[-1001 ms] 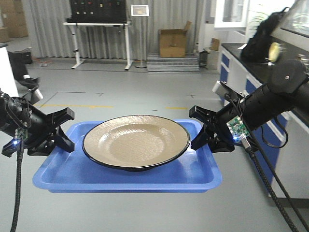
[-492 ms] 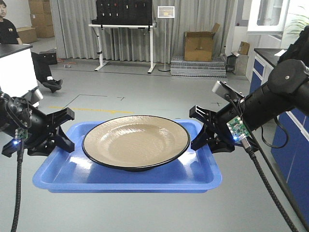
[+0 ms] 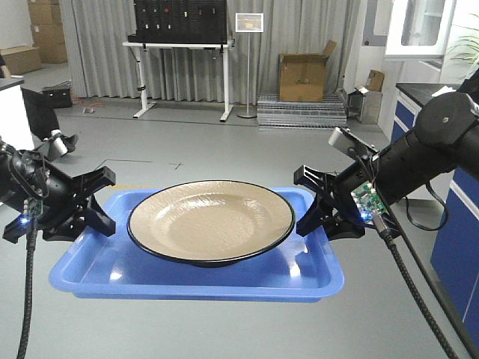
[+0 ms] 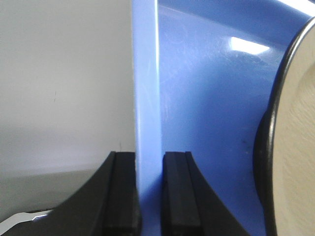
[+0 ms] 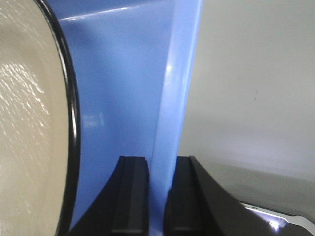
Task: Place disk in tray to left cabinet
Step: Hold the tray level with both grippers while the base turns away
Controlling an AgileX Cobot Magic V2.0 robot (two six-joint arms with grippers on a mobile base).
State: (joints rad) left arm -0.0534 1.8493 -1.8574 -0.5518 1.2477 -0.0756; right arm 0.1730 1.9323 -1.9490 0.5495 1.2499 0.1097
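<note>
Background has slid rightward over the last second; we judge the base is turning left. Both the left jaws and right jaws clamp the rectangular blue plastic tray bearing the round tan plate.

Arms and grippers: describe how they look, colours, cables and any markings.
The left arm and right arm are matte black, the right with a thick rounded joint. The left gripper and right gripper have black angular fingers. Each wrist carries a small green circuit board with a blue light, and a black braided cable hangs from each.
</note>
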